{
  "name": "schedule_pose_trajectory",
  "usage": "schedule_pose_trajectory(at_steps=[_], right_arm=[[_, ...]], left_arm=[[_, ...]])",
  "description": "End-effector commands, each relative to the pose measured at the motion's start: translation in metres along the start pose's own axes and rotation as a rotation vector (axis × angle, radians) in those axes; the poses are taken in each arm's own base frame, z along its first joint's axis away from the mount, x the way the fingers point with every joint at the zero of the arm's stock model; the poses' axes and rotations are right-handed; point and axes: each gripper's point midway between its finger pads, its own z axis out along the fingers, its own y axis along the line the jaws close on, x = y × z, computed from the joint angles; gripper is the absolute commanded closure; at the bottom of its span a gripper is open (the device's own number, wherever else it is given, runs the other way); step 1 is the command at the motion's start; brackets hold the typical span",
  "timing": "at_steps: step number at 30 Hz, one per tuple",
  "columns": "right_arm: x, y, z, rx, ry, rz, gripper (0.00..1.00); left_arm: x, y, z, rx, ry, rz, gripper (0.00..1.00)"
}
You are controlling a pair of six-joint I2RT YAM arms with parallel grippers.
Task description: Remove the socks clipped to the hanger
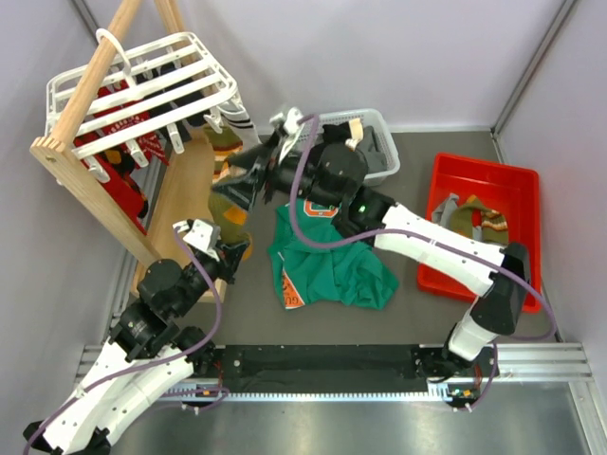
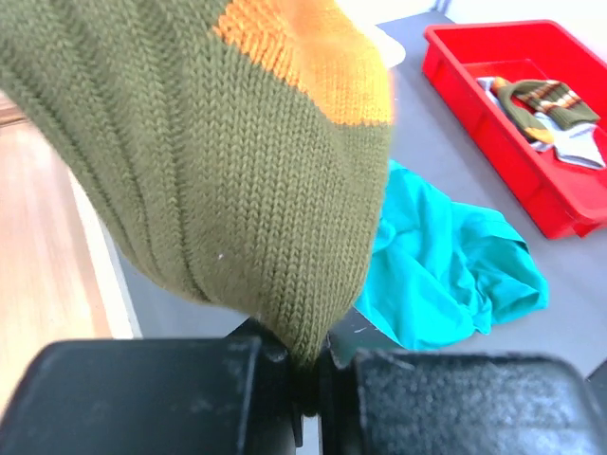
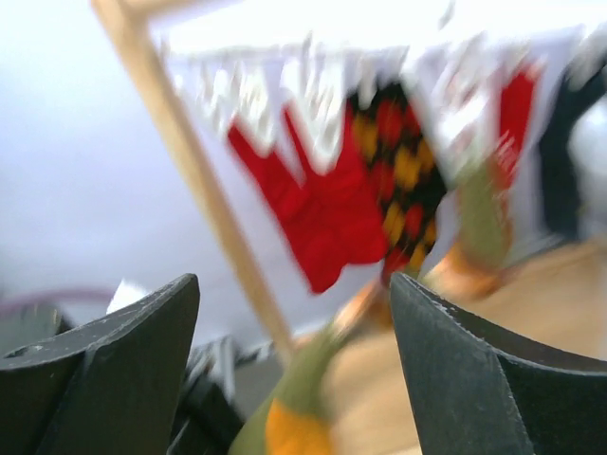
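Evidently the step in hand is hanging one sock up. The left end effector (image 2: 308,372) is clamped on the lower tip of the green sock (image 2: 237,171) with the orange patch, which dangles below one end of the hanger (image 1: 142,83). Whether its top is fastened there I cannot tell. The right end effector (image 3: 294,360) moves with jaws opening, empty, below the hanger and facing it, where red socks (image 3: 322,209) hang. Next, I judge, comes a rise of the right end effector to the hanger's clip.
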Motion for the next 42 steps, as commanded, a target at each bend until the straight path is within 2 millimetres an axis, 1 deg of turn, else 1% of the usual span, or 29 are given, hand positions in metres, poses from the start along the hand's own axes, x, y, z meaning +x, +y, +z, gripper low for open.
schedule_pose_trajectory(at_steps=[1, 3, 4, 5, 6, 7, 8, 9, 10, 11, 15, 21, 23, 24, 25, 27, 30, 32, 34, 35, 38, 42], right_arm=[[-0.079, -0.016, 0.000, 0.066, -0.113, -0.129, 0.19], [-0.089, -0.025, 0.005, 0.080, -0.116, -0.156, 0.19], [-0.106, -0.020, 0.006, 0.075, -0.143, -0.174, 0.19], [-0.098, -0.028, 0.012, 0.086, -0.121, -0.191, 0.19], [-0.101, -0.028, 0.015, 0.086, -0.123, -0.205, 0.19], [-0.113, -0.025, 0.017, 0.084, -0.146, -0.224, 0.19], [-0.106, -0.032, 0.022, 0.096, -0.122, -0.235, 0.20], [-0.107, -0.034, 0.023, 0.104, -0.123, -0.240, 0.20], [-0.115, -0.034, 0.024, 0.112, -0.139, -0.258, 0.20], [-0.112, -0.038, 0.027, 0.120, -0.133, -0.264, 0.20], [-0.113, -0.046, 0.028, 0.152, -0.137, -0.283, 0.20], [-0.104, -0.051, 0.029, 0.150, -0.123, -0.273, 0.15], [-0.102, -0.050, 0.027, 0.146, -0.120, -0.271, 0.15], [-0.096, -0.053, 0.027, 0.153, -0.111, -0.268, 0.15], [-0.103, -0.049, 0.024, 0.147, -0.134, -0.276, 0.14], [-0.104, -0.051, 0.022, 0.156, -0.136, -0.281, 0.13], [-0.113, -0.046, 0.017, 0.157, -0.148, -0.294, 0.13], [-0.124, -0.042, 0.010, 0.173, -0.161, -0.295, 0.13], [-0.129, -0.039, 0.004, 0.182, -0.165, -0.282, 0.13], [-0.138, -0.035, -0.003, 0.191, -0.180, -0.281, 0.12], [-0.142, -0.034, -0.013, 0.207, -0.177, -0.277, 0.11], [-0.147, -0.032, -0.017, 0.225, -0.167, -0.282, 0.09]], left_arm=[[-0.013, -0.015, 0.000, 0.082, -0.047, -0.003, 1.00], [-0.014, -0.017, -0.001, 0.093, -0.050, -0.005, 1.00], [-0.014, -0.018, 0.000, 0.095, -0.048, -0.005, 1.00], [-0.014, -0.017, 0.000, 0.093, -0.050, -0.005, 1.00], [-0.014, -0.017, 0.000, 0.093, -0.049, -0.005, 1.00], [-0.013, -0.023, 0.000, 0.123, -0.043, -0.004, 1.00], [-0.013, -0.022, -0.001, 0.124, -0.045, -0.004, 1.00], [-0.013, -0.023, -0.001, 0.128, -0.046, -0.004, 1.00], [-0.014, -0.024, -0.001, 0.130, -0.050, -0.004, 1.00], [-0.014, -0.024, -0.002, 0.134, -0.051, -0.007, 1.00], [-0.014, -0.025, -0.002, 0.138, -0.050, -0.008, 1.00], [-0.015, -0.025, -0.002, 0.136, -0.057, -0.010, 1.00], [-0.015, -0.025, -0.002, 0.136, -0.057, -0.010, 1.00], [-0.015, -0.025, -0.002, 0.136, -0.055, -0.010, 1.00], [-0.015, -0.025, -0.002, 0.136, -0.055, -0.010, 1.00], [-0.014, -0.024, -0.002, 0.134, -0.054, -0.009, 1.00], [-0.014, -0.024, -0.001, 0.131, -0.053, -0.009, 1.00], [-0.013, -0.023, -0.001, 0.126, -0.052, -0.009, 1.00], [-0.013, -0.021, 0.000, 0.114, -0.051, -0.006, 1.00], [-0.013, -0.020, 0.000, 0.112, -0.051, -0.004, 1.00], [-0.013, -0.020, 0.000, 0.110, -0.051, -0.004, 1.00], [-0.014, -0.020, -0.001, 0.108, -0.055, -0.005, 1.00]])
